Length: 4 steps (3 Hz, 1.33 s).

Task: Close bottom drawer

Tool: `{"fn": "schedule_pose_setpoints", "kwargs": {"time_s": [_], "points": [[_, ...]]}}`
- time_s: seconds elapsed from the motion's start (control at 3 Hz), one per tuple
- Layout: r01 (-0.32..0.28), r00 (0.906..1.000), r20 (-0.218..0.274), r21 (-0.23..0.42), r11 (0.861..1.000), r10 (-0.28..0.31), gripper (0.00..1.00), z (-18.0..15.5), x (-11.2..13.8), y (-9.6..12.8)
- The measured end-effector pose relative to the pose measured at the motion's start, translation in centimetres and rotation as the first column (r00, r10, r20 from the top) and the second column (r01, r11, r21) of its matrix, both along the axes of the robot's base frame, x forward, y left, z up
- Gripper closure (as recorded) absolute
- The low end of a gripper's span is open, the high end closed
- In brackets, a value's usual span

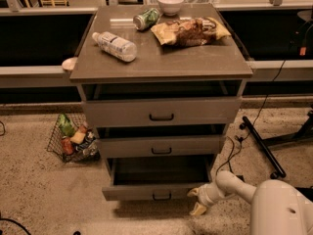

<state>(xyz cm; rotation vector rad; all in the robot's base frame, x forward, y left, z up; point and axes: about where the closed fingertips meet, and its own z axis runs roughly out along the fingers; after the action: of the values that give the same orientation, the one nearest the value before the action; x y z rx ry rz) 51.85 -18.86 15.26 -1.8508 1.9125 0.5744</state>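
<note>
The robot's arm (235, 185) is smooth, glossy white plastic, a rounded tube that widens into a bulky white shell (279, 209) filling the lower right corner. The shell bears one small dark spot. A ribbed white wrist collar (209, 196) leads to the gripper (195, 201), low in the view and right of centre, its two stubby pale-yellow fingers (198, 209) set apart.

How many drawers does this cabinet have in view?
3. The top drawer is highest, the middle drawer below it, the bottom drawer lowest and pulled out farthest, with the gripper beside its front right corner.
</note>
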Motion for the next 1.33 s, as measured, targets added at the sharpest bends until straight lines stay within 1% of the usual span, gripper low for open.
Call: {"fn": "schedule_pose_setpoints", "kwargs": {"time_s": [0.33,0.67,1.0,1.33], "points": [[0.012,0.9996,0.026,-0.014,1.000,-0.012,0.61,-0.1,2.4,-0.8],[0.032,0.9987,0.041,-0.020,0.999,-0.031,0.85,-0.4,4.5,-1.7],[0.057,0.9971,0.052,-0.020,0.998,-0.055,0.90,-0.8,5.9,-2.3],[0.071,0.9958,0.058,-0.019,0.997,-0.070,0.67,-1.0,6.8,-2.7]]}}
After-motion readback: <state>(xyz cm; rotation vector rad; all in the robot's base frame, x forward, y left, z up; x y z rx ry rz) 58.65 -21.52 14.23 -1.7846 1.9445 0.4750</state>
